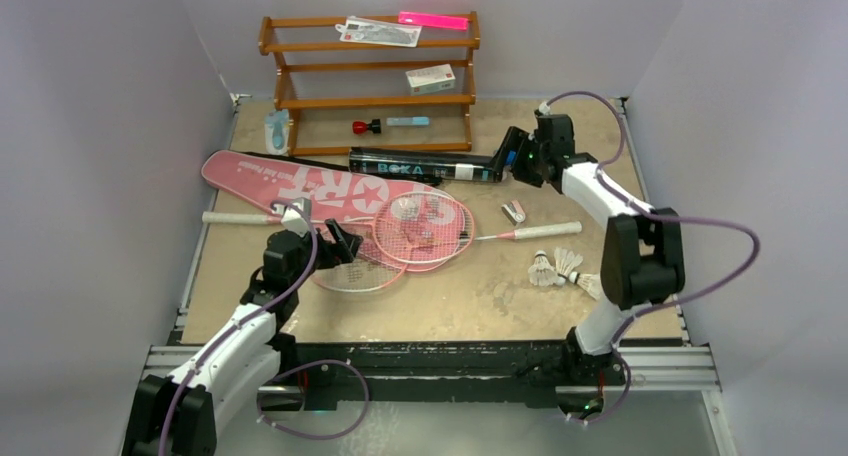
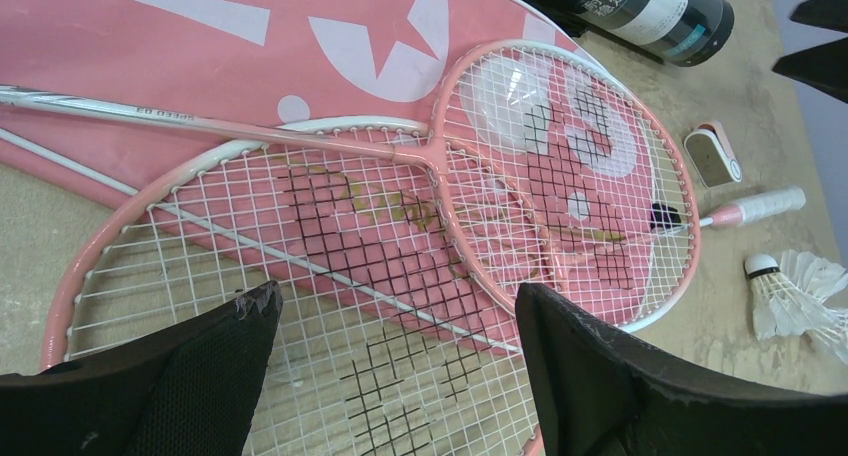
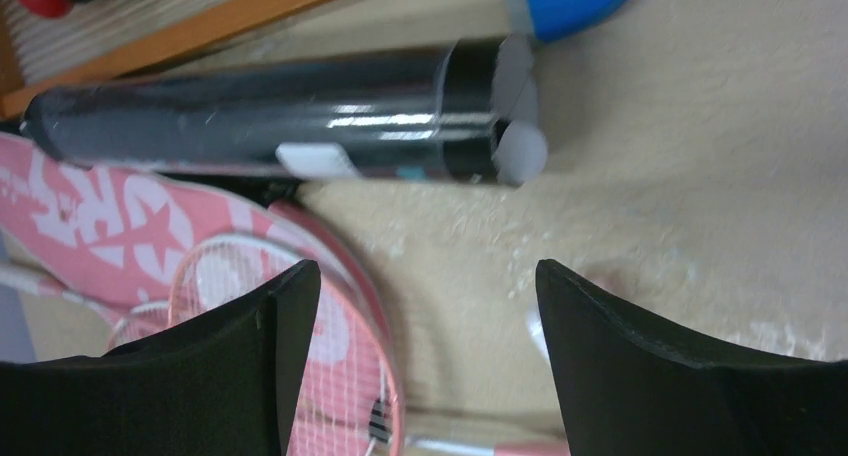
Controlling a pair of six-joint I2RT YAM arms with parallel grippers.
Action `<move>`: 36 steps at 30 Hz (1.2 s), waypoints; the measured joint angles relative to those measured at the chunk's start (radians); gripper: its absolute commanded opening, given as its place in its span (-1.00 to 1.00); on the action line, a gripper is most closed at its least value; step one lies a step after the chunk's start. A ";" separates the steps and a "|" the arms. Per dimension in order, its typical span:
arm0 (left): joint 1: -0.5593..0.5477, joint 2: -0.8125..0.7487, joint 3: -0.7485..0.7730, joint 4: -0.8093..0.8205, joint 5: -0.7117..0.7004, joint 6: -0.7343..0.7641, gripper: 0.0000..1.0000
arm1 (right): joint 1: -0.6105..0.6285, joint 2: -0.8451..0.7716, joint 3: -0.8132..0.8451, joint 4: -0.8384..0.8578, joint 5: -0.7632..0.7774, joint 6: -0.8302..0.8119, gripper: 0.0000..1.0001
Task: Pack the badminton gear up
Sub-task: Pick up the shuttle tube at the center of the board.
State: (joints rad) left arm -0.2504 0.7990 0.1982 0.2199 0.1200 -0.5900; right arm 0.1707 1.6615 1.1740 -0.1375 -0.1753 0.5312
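Plainly, the glossy black tube (image 1: 425,165) lies near strung pink rackets (image 1: 425,231); left hand (image 2: 397,301) and right hand (image 3: 425,276) gape, empty.

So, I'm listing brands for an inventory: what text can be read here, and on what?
"BOKA": on the tube.
"SPORT": on the bag, upside down in the top view, partly covered by the rackets.
Too small or blurred to read: the bag's small print, the tube's white label, print on a racket shaft, the box on the rack.
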 measured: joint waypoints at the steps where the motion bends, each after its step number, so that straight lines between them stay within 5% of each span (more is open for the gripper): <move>1: 0.000 -0.001 0.000 0.000 0.000 0.000 0.69 | -0.008 0.036 0.019 0.013 -0.002 0.000 0.58; 10: 0.000 -0.002 0.000 0.000 0.000 0.000 0.69 | -0.062 0.250 0.140 0.039 -0.066 -0.001 0.36; 21: 0.000 0.000 0.000 0.000 0.000 0.000 0.69 | -0.068 0.318 0.190 0.132 -0.193 0.001 -0.04; 26: 0.000 0.004 0.000 0.000 0.001 0.000 0.69 | -0.102 0.349 0.183 0.215 -0.296 0.062 -0.52; 29: 0.000 0.007 0.001 0.000 0.003 0.000 0.69 | -0.147 0.357 0.148 0.312 -0.390 0.137 -1.00; 36: 0.000 0.010 0.002 0.000 0.003 0.000 0.69 | -0.193 0.415 0.148 0.389 -0.525 0.220 -1.00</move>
State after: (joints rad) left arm -0.2504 0.8085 0.1997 0.2199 0.1234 -0.5900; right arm -0.0219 2.0762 1.3216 0.2512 -0.7002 0.7517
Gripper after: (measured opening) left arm 0.850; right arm 0.013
